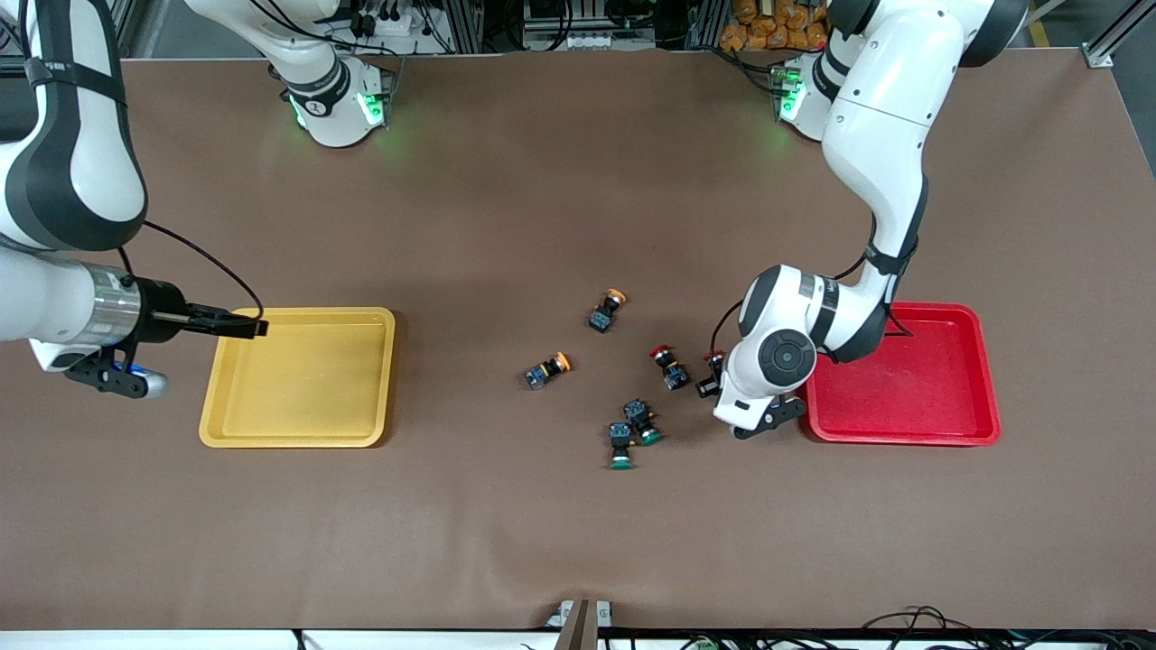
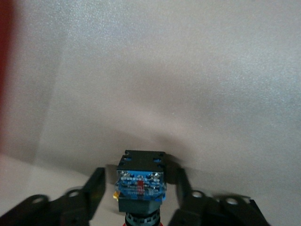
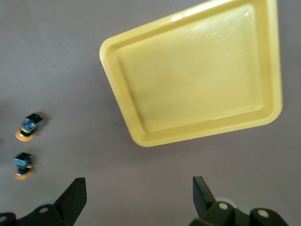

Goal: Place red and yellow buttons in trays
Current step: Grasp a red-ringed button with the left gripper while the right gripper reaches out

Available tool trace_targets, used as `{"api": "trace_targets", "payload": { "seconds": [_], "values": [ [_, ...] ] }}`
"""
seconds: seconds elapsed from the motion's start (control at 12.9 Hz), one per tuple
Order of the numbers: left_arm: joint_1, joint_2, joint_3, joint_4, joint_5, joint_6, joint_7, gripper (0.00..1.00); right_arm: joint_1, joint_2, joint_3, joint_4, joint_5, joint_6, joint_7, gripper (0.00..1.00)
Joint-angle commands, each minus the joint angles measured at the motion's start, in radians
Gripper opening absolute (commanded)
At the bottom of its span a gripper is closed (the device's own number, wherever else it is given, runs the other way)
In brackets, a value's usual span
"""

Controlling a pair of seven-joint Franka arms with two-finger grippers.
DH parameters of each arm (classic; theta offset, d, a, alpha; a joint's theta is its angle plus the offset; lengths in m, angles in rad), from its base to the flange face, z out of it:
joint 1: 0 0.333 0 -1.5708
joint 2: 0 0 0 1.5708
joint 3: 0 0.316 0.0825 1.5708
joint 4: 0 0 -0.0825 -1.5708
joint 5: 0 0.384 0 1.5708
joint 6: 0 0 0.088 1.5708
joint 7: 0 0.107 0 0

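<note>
My left gripper (image 1: 713, 386) is down at the table beside the red tray (image 1: 939, 388), its jaws on either side of a red button (image 2: 140, 181). A narrow gap shows between each finger (image 2: 95, 188) and the button's dark body. A second red button (image 1: 668, 366) lies close by. Two yellow buttons (image 1: 607, 310) (image 1: 547, 370) lie toward the table's middle. My right gripper (image 1: 126, 381) is moving, open and empty, high up near the yellow tray (image 1: 307, 379), which is toward the right arm's end of the table. The right wrist view shows the open right gripper (image 3: 138, 193), the yellow tray (image 3: 197, 75) and both yellow buttons (image 3: 28, 126) (image 3: 22, 165).
Two green-capped switches (image 1: 641, 422) (image 1: 620, 445) lie together, nearer the front camera than the red buttons. Both trays hold nothing. A strip of the red tray (image 2: 4, 70) shows at the edge of the left wrist view.
</note>
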Motion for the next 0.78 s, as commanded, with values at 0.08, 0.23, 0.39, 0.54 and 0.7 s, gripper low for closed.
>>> {"api": "trace_targets", "payload": {
  "seconds": [0.08, 0.23, 0.39, 0.54, 0.7],
  "values": [
    [-0.005, -0.008, 0.006, 0.009, 0.014, 0.006, -0.056, 0.29, 0.048, 0.014, -0.008, -0.004, 0.106, 0.057, 0.232, 1.0],
    [0.005, -0.02, 0.008, 0.009, 0.015, 0.004, -0.062, 0.11, 0.097, 0.03, -0.006, -0.006, 0.106, 0.106, 0.362, 1.0],
    [0.012, -0.051, 0.014, 0.008, 0.017, -0.003, -0.048, 0.06, 0.15, 0.046, -0.006, -0.006, 0.107, 0.17, 0.456, 1.0],
    [0.049, -0.091, 0.016, 0.002, 0.029, -0.018, -0.005, 0.06, 0.199, 0.073, -0.006, -0.004, 0.107, 0.244, 0.583, 1.0],
    [0.092, -0.126, 0.016, 0.0, 0.034, -0.073, 0.088, 0.04, 0.258, 0.098, -0.006, -0.004, 0.107, 0.346, 0.73, 1.0]
  ]
}}
